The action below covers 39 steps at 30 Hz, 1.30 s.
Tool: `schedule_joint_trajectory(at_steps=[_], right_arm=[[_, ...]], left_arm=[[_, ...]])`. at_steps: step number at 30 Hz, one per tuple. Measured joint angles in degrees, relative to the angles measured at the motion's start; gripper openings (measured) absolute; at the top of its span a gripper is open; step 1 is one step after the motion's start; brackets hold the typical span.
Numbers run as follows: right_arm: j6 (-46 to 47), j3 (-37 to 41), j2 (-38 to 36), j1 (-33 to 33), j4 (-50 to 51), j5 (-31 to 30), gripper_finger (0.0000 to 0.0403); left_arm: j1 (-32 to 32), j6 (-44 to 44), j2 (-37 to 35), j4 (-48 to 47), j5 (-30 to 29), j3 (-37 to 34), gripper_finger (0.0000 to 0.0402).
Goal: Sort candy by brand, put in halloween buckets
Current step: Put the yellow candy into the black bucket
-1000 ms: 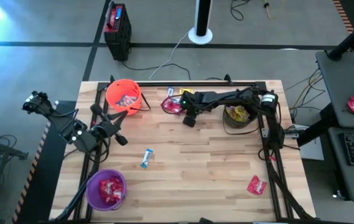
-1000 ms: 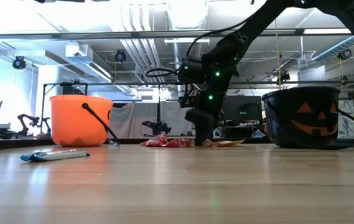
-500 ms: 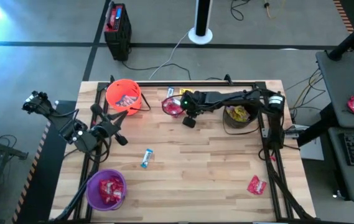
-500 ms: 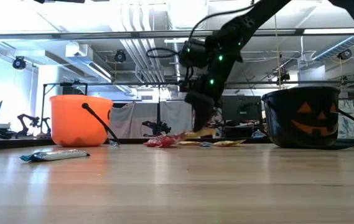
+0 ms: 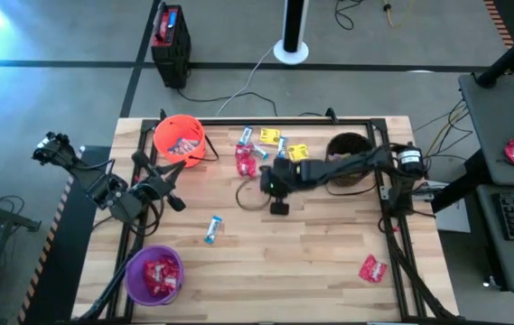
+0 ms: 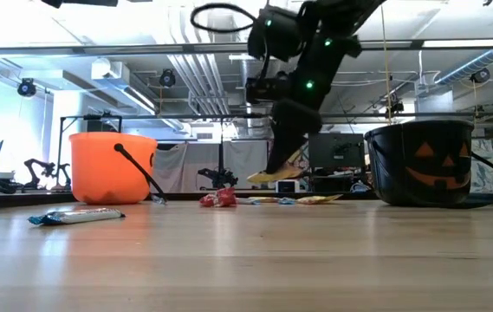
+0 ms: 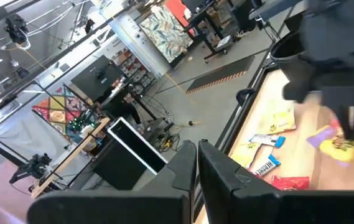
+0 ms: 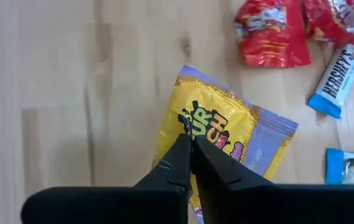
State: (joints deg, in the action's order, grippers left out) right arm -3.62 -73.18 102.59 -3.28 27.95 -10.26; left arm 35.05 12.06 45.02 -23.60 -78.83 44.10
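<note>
My right gripper [image 5: 279, 206] hangs over the middle of the table, shut on a yellow candy packet [image 8: 226, 143]. The gripper covers that packet in the high view. Behind it, loose candy lies flat near the far edge: red packets [image 5: 246, 159], yellow packets [image 5: 296, 152] and blue-and-white ones [image 5: 247, 135]. The orange bucket [image 5: 180, 137] stands at the far left. The black bucket [image 5: 347, 144] stands at the far right, partly under my right arm. The purple bucket [image 5: 154, 273] stands at the near left. My left gripper [image 5: 177, 204] waits shut at the left, above the table. My right gripper pinches the yellow packet on its printed face [image 8: 186, 127], between the two shut fingers [image 6: 284, 149]. The fingers slant down from above, coming from the table's right. The packet [image 6: 275, 172] hangs tilted below them, clear of the table.
A blue-and-white packet [image 5: 213, 228] lies alone left of centre, and a red packet [image 5: 371, 268] lies near the right front corner. The orange bucket holds candy and the purple one holds red packets. Black frame rails [image 5: 266, 120] run along the table's far edge and both sides.
My right gripper has taken a yellow packet from the pile at the far edge. It has risen and swung toward the near edge with the packet, which now hangs clear of the table. The black bucket, earlier under the arm, now shows more.
</note>
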Motion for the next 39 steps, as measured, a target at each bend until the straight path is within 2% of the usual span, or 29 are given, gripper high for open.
schedule_joint_trajectory(at_steps=[4,10,13,18,21,24,26,28,29,31,34,37,39], right_arm=[[0.8,1.9,0.0,5.4,-3.8,-7.2,0.0009],[2.2,6.6,-0.2,8.8,-16.3,-8.6,0.0009],[1.5,11.3,-0.2,9.3,-27.4,-8.9,0.0009],[-1.0,20.8,-0.2,9.6,-52.1,-11.6,0.0009],[-3.8,24.4,-0.2,9.7,-64.5,-16.3,0.0008],[-6.8,24.8,-1.9,9.7,-66.6,-25.7,0.0008],[-8.0,24.0,-4.7,9.5,-61.6,-33.9,0.0008],[-6.5,21.8,-8.4,9.2,-51.0,-44.0,0.0008],[-4.0,20.2,-10.3,8.8,-43.7,-49.3,0.0008],[6.2,16.3,-14.4,7.7,-24.9,-55.6,0.0008],[31.8,8.7,-19.5,4.8,7.1,-55.0,0.0008],[56.7,3.0,-22.3,1.0,35.1,-47.0,0.0008],[66.5,1.7,-23.4,-0.9,47.0,-41.9,0.0008]], left_arm=[[0.0,-0.8,0.0,-0.6,0.0,0.0,0.0002],[0.0,-0.8,0.1,-1.0,0.0,0.0,0.0002],[0.0,-0.8,0.2,-1.0,0.0,0.0,0.0002],[0.0,-0.9,0.9,-1.0,1.1,0.0,0.0002],[0.0,-1.1,1.5,-1.0,1.9,0.0,0.0002],[0.0,-1.1,2.0,-1.0,1.9,0.0,0.0002],[0.0,-1.1,2.2,-1.0,1.9,0.0,0.0002],[0.0,-1.1,2.4,-1.0,1.9,0.0,0.0002],[0.0,-1.1,2.4,-1.0,1.9,0.0,0.0002],[0.0,-1.1,2.6,-1.0,1.9,0.0,0.0002],[-0.1,-1.1,2.6,-1.0,1.9,0.0,0.0002],[-0.2,-1.1,2.6,-0.9,1.9,0.0,0.0002],[-0.3,-1.1,2.6,-0.9,1.9,0.0,0.0002]])
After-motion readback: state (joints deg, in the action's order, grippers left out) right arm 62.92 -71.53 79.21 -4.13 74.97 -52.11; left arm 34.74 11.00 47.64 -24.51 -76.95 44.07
